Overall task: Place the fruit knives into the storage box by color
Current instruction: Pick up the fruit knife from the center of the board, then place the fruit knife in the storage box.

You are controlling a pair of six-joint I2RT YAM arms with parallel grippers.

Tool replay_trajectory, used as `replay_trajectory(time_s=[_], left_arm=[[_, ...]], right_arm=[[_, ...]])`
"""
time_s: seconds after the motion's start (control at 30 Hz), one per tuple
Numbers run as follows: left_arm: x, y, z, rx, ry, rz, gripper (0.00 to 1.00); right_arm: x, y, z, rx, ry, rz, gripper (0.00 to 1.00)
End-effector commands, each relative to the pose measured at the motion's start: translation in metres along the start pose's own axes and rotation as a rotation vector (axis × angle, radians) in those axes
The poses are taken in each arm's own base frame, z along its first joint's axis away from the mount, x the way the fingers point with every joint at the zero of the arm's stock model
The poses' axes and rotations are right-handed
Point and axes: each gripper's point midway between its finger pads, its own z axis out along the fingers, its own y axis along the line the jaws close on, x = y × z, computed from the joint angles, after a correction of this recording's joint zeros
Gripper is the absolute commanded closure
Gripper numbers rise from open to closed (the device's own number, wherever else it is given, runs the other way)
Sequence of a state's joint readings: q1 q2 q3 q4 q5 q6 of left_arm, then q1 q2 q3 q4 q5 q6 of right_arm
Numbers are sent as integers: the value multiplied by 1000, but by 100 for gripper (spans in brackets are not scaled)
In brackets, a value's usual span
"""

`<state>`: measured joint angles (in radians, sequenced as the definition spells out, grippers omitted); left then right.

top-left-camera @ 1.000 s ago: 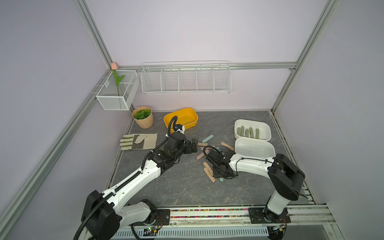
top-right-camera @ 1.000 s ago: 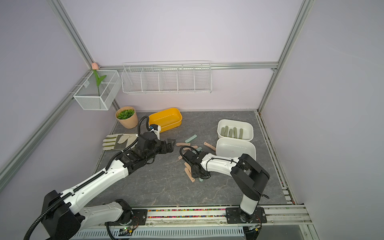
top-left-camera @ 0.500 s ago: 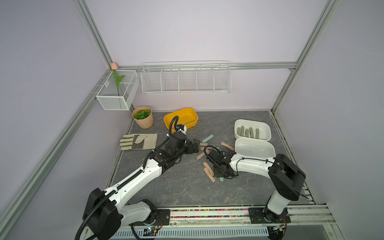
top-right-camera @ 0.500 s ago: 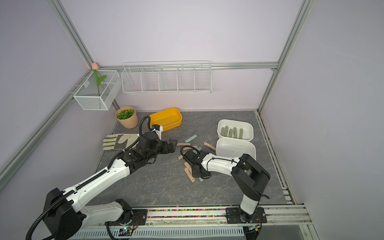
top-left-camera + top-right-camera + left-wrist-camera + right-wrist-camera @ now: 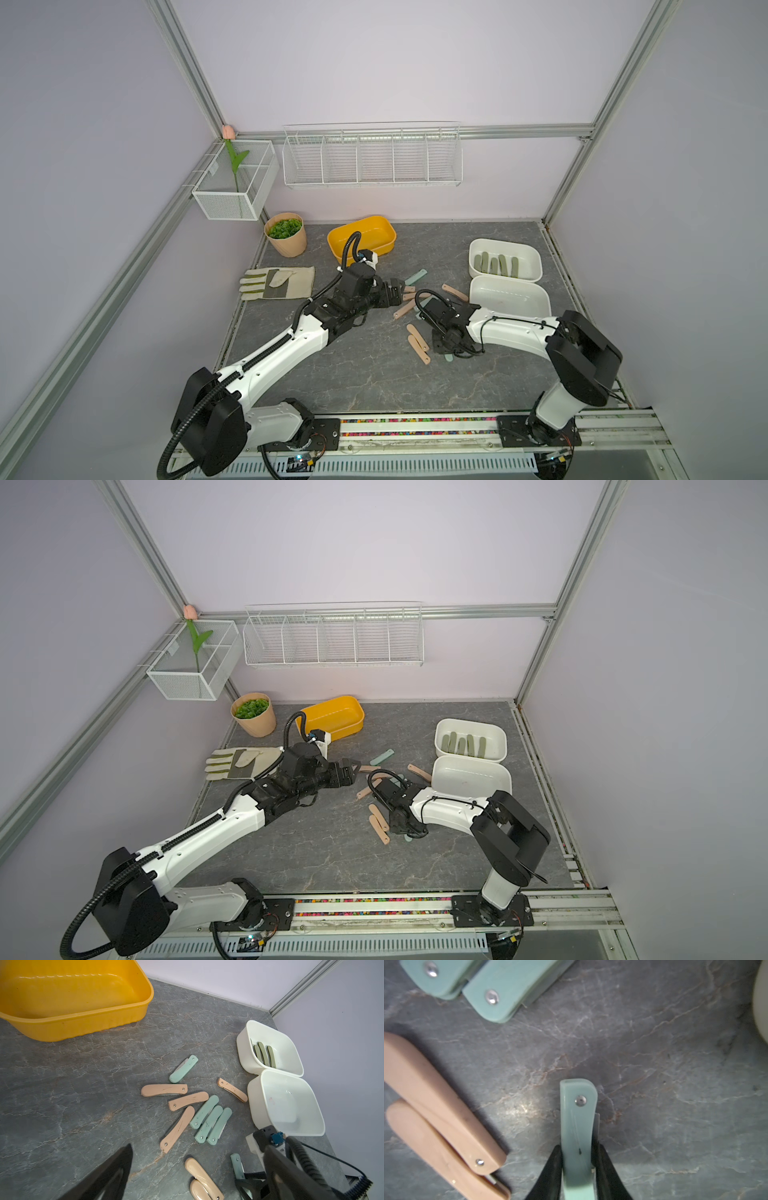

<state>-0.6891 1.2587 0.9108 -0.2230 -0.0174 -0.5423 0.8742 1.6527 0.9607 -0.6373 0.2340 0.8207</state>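
Right wrist view: right hand clamped on a pale mint plastic fruit knife on the grey worktop. Olive green knives already boxed behind the empty white plastic box; peach-pink knives and mint knives beside it. Left hand spread apart.

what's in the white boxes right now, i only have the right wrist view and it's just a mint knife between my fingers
Observer: The far white box holds olive knives and nothing of another color.
Operator: and the white one next to it
Observer: The near white box looks empty in both top views.
Operator: is the left arm near me
Observer: The left gripper hangs open next to a peach knife, apart from the right gripper that is closed on the mint knife.
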Motion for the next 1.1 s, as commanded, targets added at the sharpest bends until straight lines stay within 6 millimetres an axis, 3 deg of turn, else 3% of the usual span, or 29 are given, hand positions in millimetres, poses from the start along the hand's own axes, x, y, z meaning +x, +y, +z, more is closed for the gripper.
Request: replay_trajectory(time_s=[0.0, 0.23, 0.37, 0.5, 0.77, 1.07], left_arm=[[-11, -12, 2, 48, -14, -31, 1], [-22, -31, 5, 121, -18, -73, 1], [-27, -46, 10, 176, -2, -96, 1], [-30, -65, 16, 210, 19, -89, 1], [-20, -113, 38, 267, 74, -44, 1], [-12, -136, 56, 293, 119, -34, 1]], right_arm=[[-8, -9, -19, -12, -41, 13, 73], [-40, -16, -63, -95, -135, 50, 72], [-64, -35, -86, -118, -190, 88, 72], [-83, -60, -97, -142, -216, 149, 72], [-107, -101, -89, -178, -196, 246, 71], [-125, -123, -68, -189, -170, 295, 72]])
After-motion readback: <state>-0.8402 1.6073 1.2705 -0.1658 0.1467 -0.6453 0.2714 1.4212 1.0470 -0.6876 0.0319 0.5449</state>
